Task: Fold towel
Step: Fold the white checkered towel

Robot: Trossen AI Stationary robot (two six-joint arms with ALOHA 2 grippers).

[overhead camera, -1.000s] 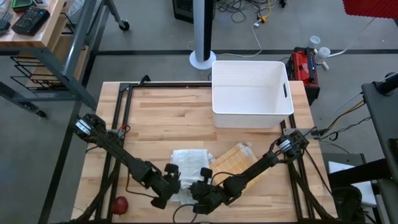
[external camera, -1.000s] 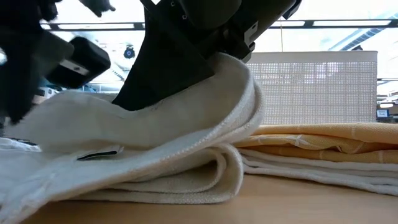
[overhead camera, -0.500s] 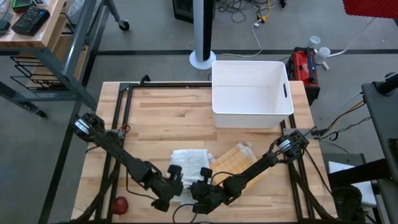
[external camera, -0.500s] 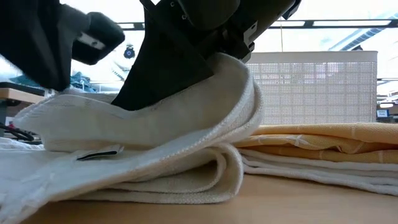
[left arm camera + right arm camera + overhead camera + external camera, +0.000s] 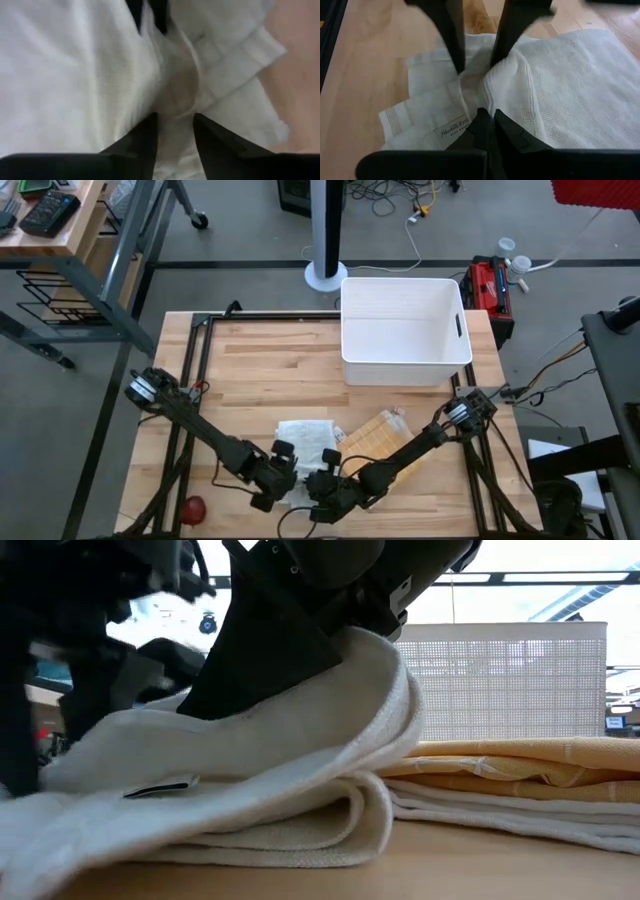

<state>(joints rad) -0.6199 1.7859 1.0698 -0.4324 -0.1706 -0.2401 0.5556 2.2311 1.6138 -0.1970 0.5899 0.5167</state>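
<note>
High view — my right gripper (image 5: 322, 502) pinches the white towel (image 5: 303, 442), left gripper (image 5: 281, 478) parted beside it; a slipped fold could unravel.

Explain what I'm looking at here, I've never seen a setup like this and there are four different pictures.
It is a robot with two dark arms at a wooden table, folding a white towel. One picture looks straight down, one sits at table height, and two come from cameras on the wrists. The right gripper has its fingers shut on a raised fold of the towel. The left gripper is on the same towel with its fingers apart, cloth between them. Beside the white towel lies a tan towel, with a white bin farther back and a small red thing near the front edge.
</note>
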